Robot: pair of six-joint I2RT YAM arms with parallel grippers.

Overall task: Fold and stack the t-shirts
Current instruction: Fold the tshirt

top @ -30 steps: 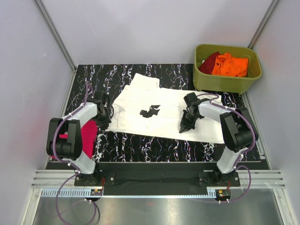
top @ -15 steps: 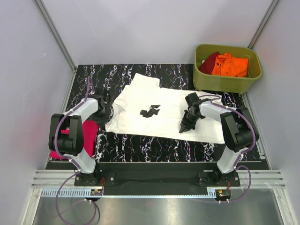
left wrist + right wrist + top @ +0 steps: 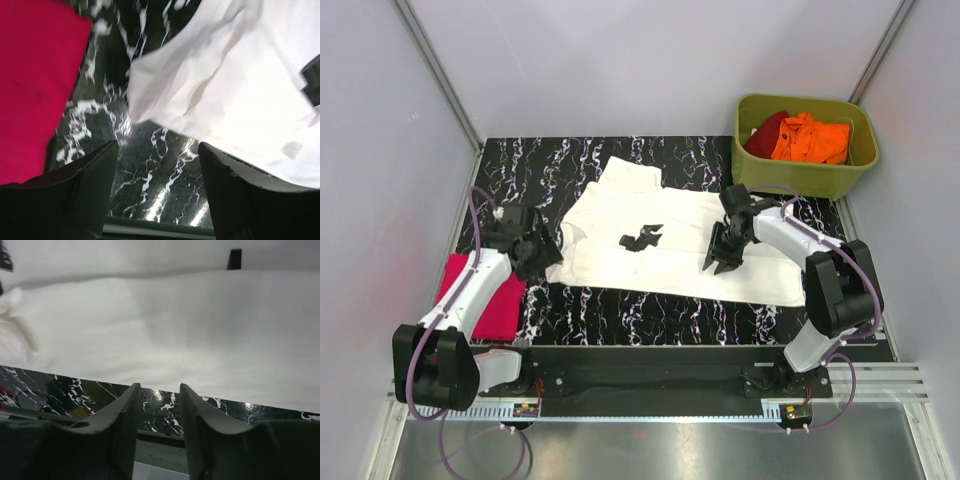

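Shirts occupy three spots. The white t-shirt (image 3: 665,255) lies spread flat across the middle of the black marbled tabletop (image 3: 620,310), with its small black print (image 3: 640,238) facing up. The magenta t-shirt (image 3: 503,308) lies flat at the near left of the tabletop, partly hidden under the left arm. The orange t-shirt (image 3: 810,138) and the dark red t-shirt (image 3: 767,128) are bunched together inside the olive-green tub (image 3: 800,178) at the far right corner.

The left hand (image 3: 540,248) hangs at the white t-shirt's left edge, between it and the magenta t-shirt. In the left wrist view its fingers (image 3: 90,185) stand wide apart, with only bare tabletop between them. A sleeve corner of the white t-shirt lies just beyond the fingertips, and magenta cloth fills the left side.

The right hand (image 3: 717,262) points down over the right half of the white t-shirt, close to its near hem. In the right wrist view its fingers (image 3: 122,425) are parted by a narrow gap and hold nothing. The hem runs just ahead of the tips, and a strip of tabletop shows through the gap. Whether the tips touch the cloth cannot be told.
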